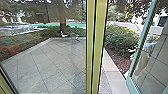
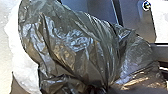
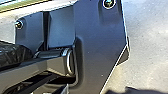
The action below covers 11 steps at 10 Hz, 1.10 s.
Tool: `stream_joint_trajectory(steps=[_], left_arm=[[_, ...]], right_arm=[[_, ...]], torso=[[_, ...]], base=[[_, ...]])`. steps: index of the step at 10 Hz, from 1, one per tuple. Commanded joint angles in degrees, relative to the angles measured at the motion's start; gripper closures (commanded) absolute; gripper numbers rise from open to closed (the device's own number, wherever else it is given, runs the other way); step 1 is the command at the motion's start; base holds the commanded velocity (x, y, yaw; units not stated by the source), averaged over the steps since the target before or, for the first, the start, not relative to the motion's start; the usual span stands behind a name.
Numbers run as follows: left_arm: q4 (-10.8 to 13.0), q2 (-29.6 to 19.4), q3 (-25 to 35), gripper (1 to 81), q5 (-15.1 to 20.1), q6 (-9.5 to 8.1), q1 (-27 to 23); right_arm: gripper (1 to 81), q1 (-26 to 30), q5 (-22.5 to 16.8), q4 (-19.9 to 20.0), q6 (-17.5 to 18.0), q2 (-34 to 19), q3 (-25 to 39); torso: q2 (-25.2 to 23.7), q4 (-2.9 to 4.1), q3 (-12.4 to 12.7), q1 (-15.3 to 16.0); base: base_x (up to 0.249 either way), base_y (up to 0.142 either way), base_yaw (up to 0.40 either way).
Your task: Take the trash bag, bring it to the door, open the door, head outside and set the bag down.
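Observation:
A dark, wrinkled trash bag (image 2: pixel 75 47) stretches across the left wrist view, with a pale translucent part at one side; where my left gripper meets it cannot be made out. Part of the black bag (image 3: pixel 12 53) also shows beside the robot's base in the right wrist view. In the head view, the green-framed door (image 1: pixel 140 42) stands open at the right, its glass angled away from the yellow-green post. How my right gripper stands cannot be told.
A yellow-green post (image 1: pixel 95 47) divides the head view. Left of it, glass shows paving (image 1: pixel 50 65) outside. Through the opening are a pale curb (image 1: pixel 110 66), mulch and a bush (image 1: pixel 121 40).

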Motion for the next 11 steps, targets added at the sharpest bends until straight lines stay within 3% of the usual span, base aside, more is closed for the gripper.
stream_joint_trajectory(steps=[1,3,11], left_arm=[[0.41,-0.14,0.35,81.1,4.50,0.35,-2.10],[0.41,-0.05,0.35,81.1,4.42,0.35,-2.10],[0.24,0.47,-0.44,81.1,3.80,0.17,-2.98]], right_arm=[[1.0,2.69,-3.36,-2.74,-0.15,0.27,-0.71],[1.0,2.08,-3.36,-4.50,-0.15,1.15,-1.41],[1.0,0.93,-3.27,-4.23,0.20,4.23,-4.58]], torso=[[0.00,0.00,0.00,0.00],[0.00,0.00,0.00,0.00],[0.00,0.00,0.00,-0.02]], base=[[0.000,0.000,-0.089],[0.000,0.000,0.000],[0.000,0.000,0.000]])
